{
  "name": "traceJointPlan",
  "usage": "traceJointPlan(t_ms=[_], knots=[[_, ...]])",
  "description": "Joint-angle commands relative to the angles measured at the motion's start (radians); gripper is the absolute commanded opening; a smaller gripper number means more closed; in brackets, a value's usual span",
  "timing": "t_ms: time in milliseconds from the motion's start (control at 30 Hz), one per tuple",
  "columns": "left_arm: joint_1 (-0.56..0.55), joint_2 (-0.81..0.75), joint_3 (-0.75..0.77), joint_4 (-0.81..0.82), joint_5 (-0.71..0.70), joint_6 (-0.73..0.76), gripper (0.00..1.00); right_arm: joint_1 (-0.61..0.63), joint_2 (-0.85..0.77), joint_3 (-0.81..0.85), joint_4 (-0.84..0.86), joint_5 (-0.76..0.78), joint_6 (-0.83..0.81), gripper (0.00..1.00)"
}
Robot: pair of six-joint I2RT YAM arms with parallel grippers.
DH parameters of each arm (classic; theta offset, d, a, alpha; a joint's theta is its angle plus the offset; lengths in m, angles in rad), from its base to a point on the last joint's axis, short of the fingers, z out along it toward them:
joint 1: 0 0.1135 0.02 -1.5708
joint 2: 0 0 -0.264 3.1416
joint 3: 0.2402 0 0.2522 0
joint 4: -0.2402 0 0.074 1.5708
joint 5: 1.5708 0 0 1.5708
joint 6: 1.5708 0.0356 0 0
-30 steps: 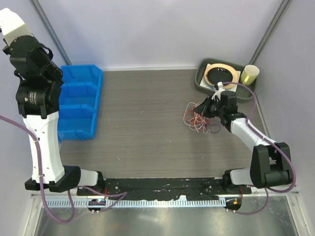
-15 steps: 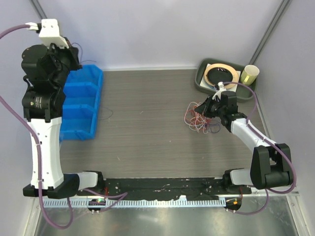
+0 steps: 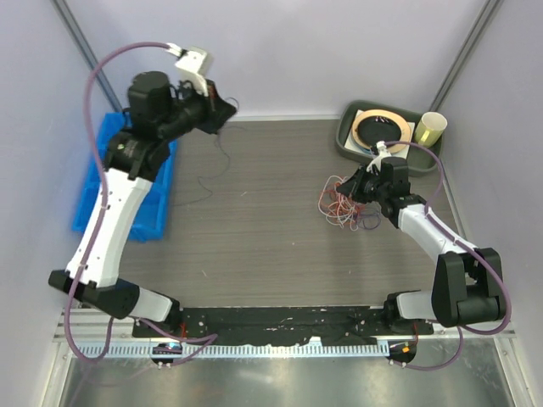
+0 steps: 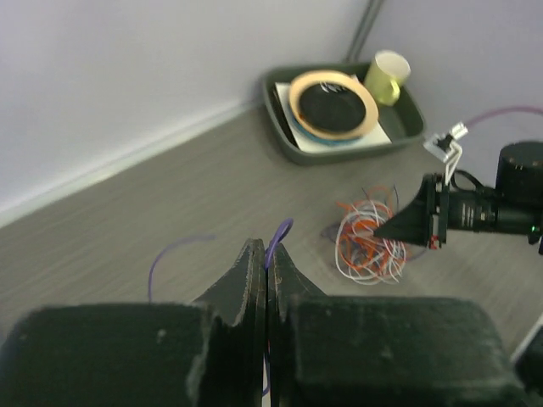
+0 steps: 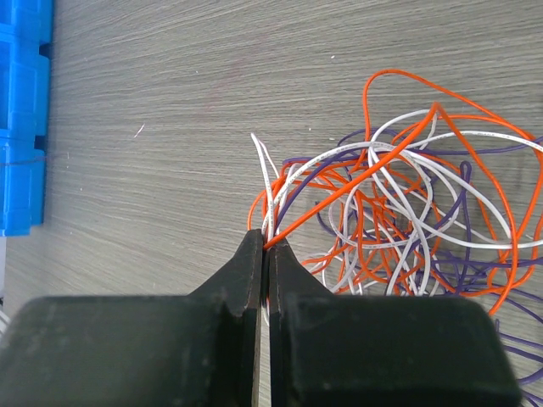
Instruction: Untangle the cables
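Note:
The cables (image 3: 344, 208) lie as a loose tangle of orange-red, white and purple wires on the table's right side. They also show in the right wrist view (image 5: 399, 220) and the left wrist view (image 4: 369, 242). My right gripper (image 3: 349, 188) sits low at the tangle's upper edge. In its wrist view it (image 5: 266, 242) is shut on an orange wire with white strands beside it. My left gripper (image 3: 222, 114) is raised near the back left. In its wrist view it (image 4: 267, 250) is shut on a single purple wire (image 4: 281, 229), which hangs down to the table (image 3: 223, 153).
Blue bins (image 3: 151, 216) stand at the left edge, partly under the left arm. A green tray (image 3: 348, 140) with a dark round disc and a yellow cup (image 3: 430, 129) sit at the back right. The right arm shows in the left wrist view (image 4: 509, 208).
My left arm has swung from above the blue bins rightward toward the back middle, carrying the purple wire along. The right arm and the tangle have stayed in place.

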Motion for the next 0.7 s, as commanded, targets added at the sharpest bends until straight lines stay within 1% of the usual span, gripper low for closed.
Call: traceJointPlan(t_ms=[0, 67, 167, 333, 400, 433, 467, 533, 567, 600, 633, 667], knots=[[-0.061, 0.064, -0.072, 0.06, -0.055, 0.002, 0.0, 0.007, -0.044, 0.013, 0.017, 0.023, -0.023, 0.01], [-0.066, 0.091, -0.072, 0.085, -0.055, -0.03, 0.0, 0.007, -0.044, 0.015, 0.017, 0.026, -0.024, 0.01], [-0.086, 0.122, -0.049, 0.079, -0.056, -0.035, 0.0, 0.007, -0.041, 0.017, 0.017, 0.023, -0.024, 0.01], [-0.12, 0.123, -0.069, 0.111, -0.081, -0.041, 0.0, 0.006, -0.04, 0.016, 0.02, 0.005, -0.032, 0.02], [-0.132, 0.13, -0.055, 0.113, -0.081, -0.052, 0.0, 0.009, -0.043, 0.016, 0.022, -0.009, -0.037, 0.12], [-0.135, 0.13, -0.037, 0.111, -0.083, -0.056, 0.0, 0.009, -0.047, 0.02, 0.017, -0.011, -0.052, 0.21], [-0.141, 0.125, -0.032, 0.108, -0.101, -0.058, 0.0, 0.023, -0.049, 0.039, -0.013, 0.0, -0.06, 0.41], [-0.146, 0.111, -0.047, 0.114, -0.159, -0.073, 0.0, 0.056, -0.059, 0.081, -0.139, 0.15, -0.107, 0.52], [-0.146, 0.102, -0.058, 0.116, -0.252, -0.076, 0.0, 0.134, -0.081, 0.131, -0.191, 0.266, -0.133, 0.61], [-0.146, 0.079, -0.073, 0.119, -0.3, -0.09, 0.0, 0.176, -0.093, 0.16, -0.305, 0.518, -0.151, 0.68], [-0.147, 0.07, -0.11, 0.122, -0.364, -0.091, 0.0, 0.216, -0.101, 0.188, -0.359, 0.632, -0.161, 0.71], [-0.146, 0.058, -0.127, 0.122, -0.409, -0.099, 0.0, 0.239, -0.11, 0.243, -0.41, 0.705, -0.161, 0.72]])
